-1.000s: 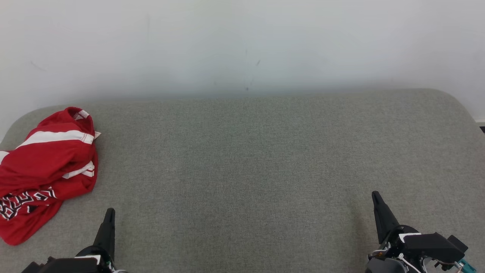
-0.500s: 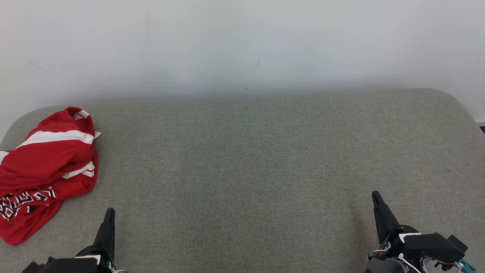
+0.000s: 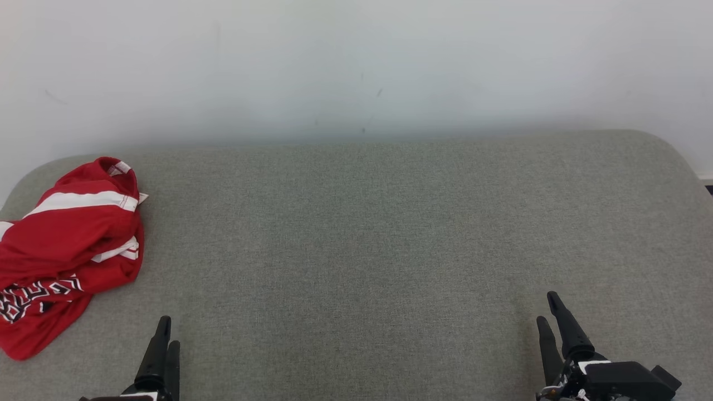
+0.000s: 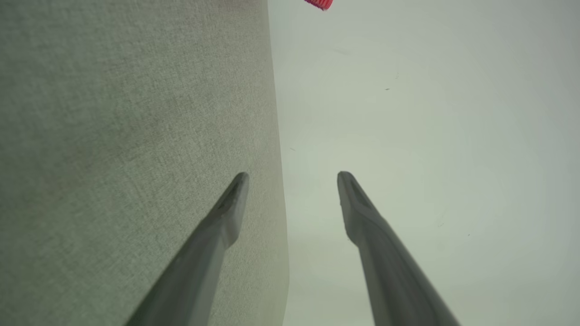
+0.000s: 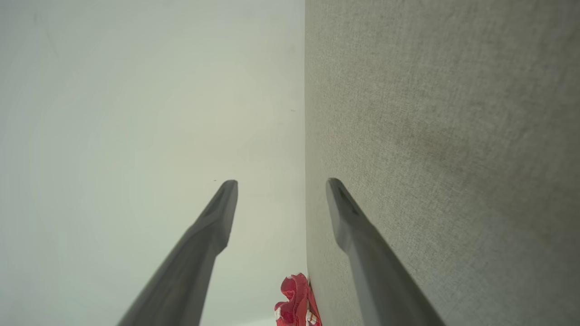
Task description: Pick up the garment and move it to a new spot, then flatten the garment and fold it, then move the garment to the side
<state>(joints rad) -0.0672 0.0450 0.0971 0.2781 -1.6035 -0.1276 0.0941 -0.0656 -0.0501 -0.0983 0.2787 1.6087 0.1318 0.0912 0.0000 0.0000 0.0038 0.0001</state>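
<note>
The garment (image 3: pixel 61 250), red with white stripes and a black-and-white pattern, lies crumpled at the far left of the grey fabric surface (image 3: pixel 356 234). My left gripper (image 3: pixel 169 332) sits at the lower left, right of the garment and apart from it, its jaws open and empty. At the lower right my right gripper (image 3: pixel 546 308) is open and empty too. The left wrist view has the parted left gripper (image 4: pixel 293 175) and a red sliver of garment (image 4: pixel 319 3) at the top edge. In the right wrist view the right gripper (image 5: pixel 282 182) stands apart, with the garment (image 5: pixel 294 305) far off.
A plain white wall (image 3: pixel 356 67) stands right behind the grey surface. The surface has rounded far corners, and the garment reaches its left edge. A dark strip (image 3: pixel 708 189) shows past the right edge.
Both grippers have gone from shut to open, each now showing two separate fingers. Both have drawn back a little toward the bottom edge. The garment has not moved.
</note>
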